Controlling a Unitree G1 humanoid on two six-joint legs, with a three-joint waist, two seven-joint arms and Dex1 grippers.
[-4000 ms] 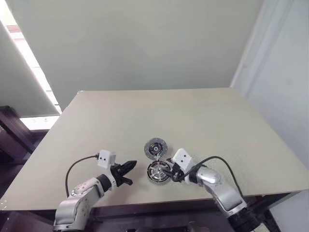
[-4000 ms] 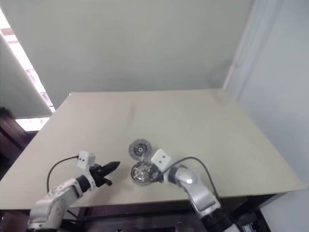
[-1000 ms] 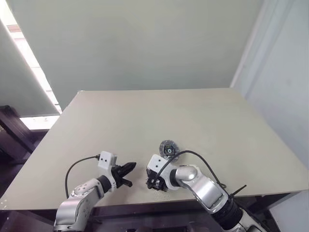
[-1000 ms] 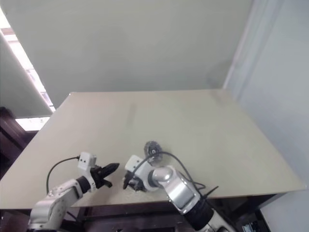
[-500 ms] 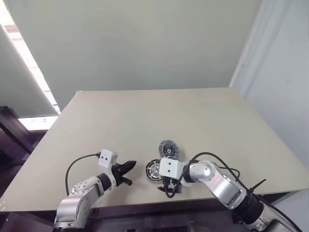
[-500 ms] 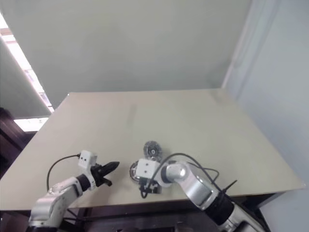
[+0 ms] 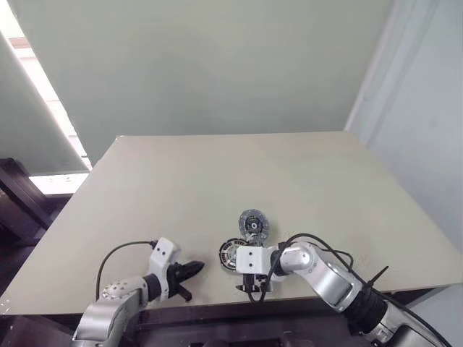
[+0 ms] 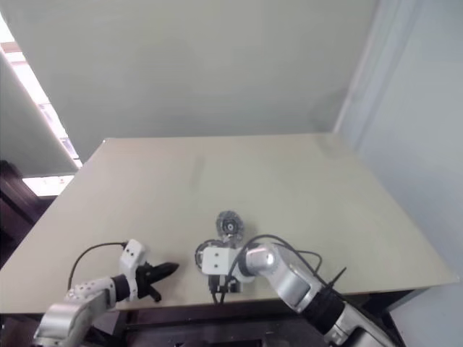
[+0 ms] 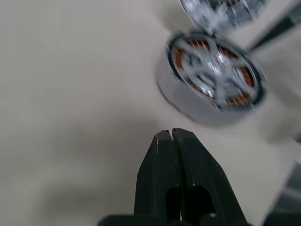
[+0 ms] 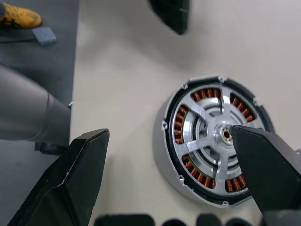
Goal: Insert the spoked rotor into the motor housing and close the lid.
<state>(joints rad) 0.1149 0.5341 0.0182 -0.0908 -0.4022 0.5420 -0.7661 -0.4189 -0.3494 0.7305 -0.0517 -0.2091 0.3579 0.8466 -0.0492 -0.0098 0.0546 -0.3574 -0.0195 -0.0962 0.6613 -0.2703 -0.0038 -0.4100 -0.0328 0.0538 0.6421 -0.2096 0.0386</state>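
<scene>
At the left, the left gripper (image 7: 189, 271) hovered low over the worktop (image 7: 217, 181) with its fingers (image 9: 173, 155) pressed together and holding nothing; it pointed toward the motor housing (image 7: 231, 253) from a position near but apart, judged to be standing by rather than working. The motor housing lay flat near the worktop's front edge, its copper windings facing up. The spoked rotor (image 10: 217, 136) sat inside it, the silver spokes lying across the windings and the hub at centre; insertion therefore appeared done, though full seating could not be confirmed. Just beyond the housing and slightly to its right lay the lid (image 7: 254, 223), flat on the worktop, close beside the housing and not on it, so the closing step remained outstanding. The right gripper (image 10: 168, 135) was poised above the housing with its fingers (image 10: 70, 188) spread wide, one at each side and gripping nothing, a stance judged consistent with having let the assembly go. Count: one motor housing, one spoked rotor, one lid, two grippers.
</scene>
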